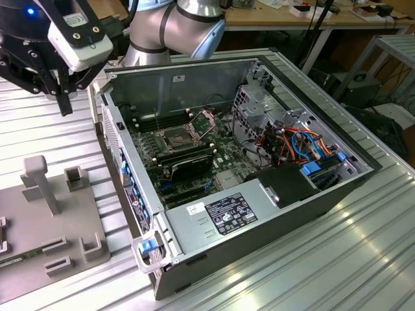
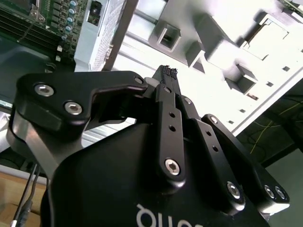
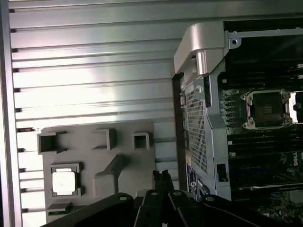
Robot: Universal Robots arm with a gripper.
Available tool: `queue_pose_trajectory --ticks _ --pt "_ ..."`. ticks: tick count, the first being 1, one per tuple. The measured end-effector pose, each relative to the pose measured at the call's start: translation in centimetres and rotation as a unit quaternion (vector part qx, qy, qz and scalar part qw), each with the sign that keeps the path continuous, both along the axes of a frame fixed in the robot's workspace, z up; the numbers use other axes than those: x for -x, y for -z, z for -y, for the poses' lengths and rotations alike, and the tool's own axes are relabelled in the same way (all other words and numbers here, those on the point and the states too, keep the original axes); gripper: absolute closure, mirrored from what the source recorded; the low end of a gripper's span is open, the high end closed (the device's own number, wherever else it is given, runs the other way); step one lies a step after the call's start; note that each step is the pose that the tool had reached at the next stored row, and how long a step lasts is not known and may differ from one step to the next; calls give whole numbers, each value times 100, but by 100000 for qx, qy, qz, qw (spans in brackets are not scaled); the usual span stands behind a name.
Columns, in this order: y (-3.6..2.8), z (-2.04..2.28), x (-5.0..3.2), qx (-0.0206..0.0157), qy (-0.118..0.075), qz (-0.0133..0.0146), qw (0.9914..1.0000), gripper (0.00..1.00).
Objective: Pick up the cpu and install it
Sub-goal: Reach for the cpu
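Observation:
The cpu [image 3: 64, 182] is a small square chip with a pale metal top, lying flat in a recess of the grey holder plate [image 3: 94, 156] beside the computer case. My gripper [image 1: 65, 107] hangs above the ribbed table between the holder plate [image 1: 39, 214] and the case wall. In both wrist views its black fingers [image 3: 162, 176] [image 2: 168, 75] are pressed together with nothing between them. It is well above the cpu and off to one side of it. The dark square socket [image 1: 176, 136] [image 3: 267, 109] on the motherboard has its metal frame swung up.
The open computer case [image 1: 259, 214] lies on its side at the exterior view's centre, with cables, drive cage and power supply inside. The holder plate carries upright posts [image 1: 40, 181] and a memory stick [image 1: 19, 260]. The arm's base [image 1: 175, 26] stands behind the case.

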State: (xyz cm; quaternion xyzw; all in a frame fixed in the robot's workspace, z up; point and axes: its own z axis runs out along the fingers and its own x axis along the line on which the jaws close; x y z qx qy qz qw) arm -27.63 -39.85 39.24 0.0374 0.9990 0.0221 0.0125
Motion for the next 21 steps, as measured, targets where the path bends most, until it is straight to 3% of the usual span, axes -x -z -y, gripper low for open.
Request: queue_pose_trajectory --ticks 13,21 --pt "6 0 348 1 -2 3 100000 89" --pt "15 0 698 3 -7 -1 100000 89"
